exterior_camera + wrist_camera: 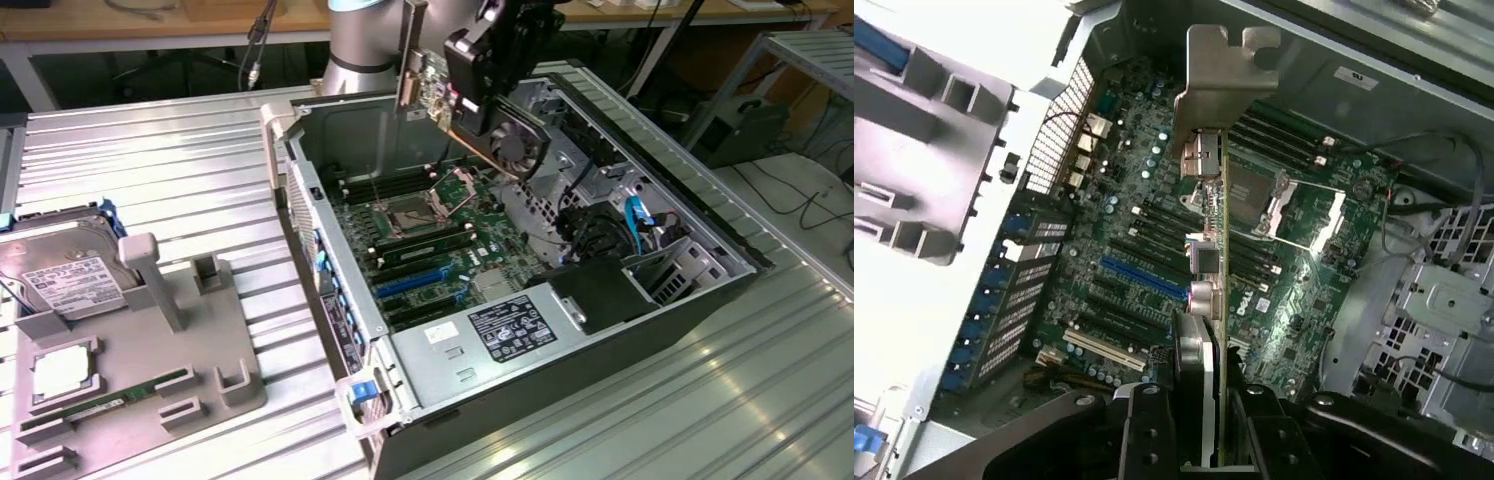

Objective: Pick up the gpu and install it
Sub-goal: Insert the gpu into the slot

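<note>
Starting at the exterior view's left, a grey holder (174,350) sits on the ribbed metal surface (174,160), cut off by the frame edge. It carries a hard drive (60,275) standing tilted, a square processor chip (63,370) and a green RAM stick (114,400); their markings are too small to read.

Next comes the open computer case (314,190), with its motherboard (427,250) exposed and partly shadowed by the case wall. The power supply (514,325) fills the near corner.

Above the case's far end, the end effector (483,75) is clenched on the gpu (517,140), which hangs in the air clear of the board, its fan face turned toward the exterior camera. The arm above is cut off by the frame.

In the wrist view the gpu (1216,150) appears edge-on, bracket outward, and the end effector (1199,420) hides its gripped end. The blue slot (1144,278) lies below, apart from the card.

Blue cables (638,220) tangle in the case's right bay.
</note>
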Tool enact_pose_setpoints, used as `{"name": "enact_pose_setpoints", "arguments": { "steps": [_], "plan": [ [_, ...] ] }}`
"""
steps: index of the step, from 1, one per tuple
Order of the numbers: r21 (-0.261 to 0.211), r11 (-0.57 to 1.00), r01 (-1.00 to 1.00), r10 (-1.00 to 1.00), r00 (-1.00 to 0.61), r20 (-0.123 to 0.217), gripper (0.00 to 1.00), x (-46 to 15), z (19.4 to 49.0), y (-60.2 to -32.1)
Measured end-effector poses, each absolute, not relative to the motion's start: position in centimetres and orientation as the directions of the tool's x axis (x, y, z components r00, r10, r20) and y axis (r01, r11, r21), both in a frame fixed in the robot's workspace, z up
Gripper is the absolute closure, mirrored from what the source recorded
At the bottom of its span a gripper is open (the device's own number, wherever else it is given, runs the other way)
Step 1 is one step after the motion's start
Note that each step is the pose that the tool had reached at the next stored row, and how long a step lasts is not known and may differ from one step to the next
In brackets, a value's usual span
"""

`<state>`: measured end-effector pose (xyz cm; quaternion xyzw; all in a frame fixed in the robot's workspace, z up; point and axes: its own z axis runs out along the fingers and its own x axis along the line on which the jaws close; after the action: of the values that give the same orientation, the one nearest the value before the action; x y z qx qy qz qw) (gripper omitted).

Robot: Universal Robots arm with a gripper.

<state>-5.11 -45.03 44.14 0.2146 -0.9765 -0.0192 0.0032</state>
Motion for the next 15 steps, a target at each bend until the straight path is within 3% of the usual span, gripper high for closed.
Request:
{"name": "enact_pose_setpoints", "arguments": {
  "steps": [15],
  "plan": [
    [0.039,0.736,-0.676,-0.676,-0.737,-0.002,0.72,-5.11,44.13,-45.03]
  ]
}}
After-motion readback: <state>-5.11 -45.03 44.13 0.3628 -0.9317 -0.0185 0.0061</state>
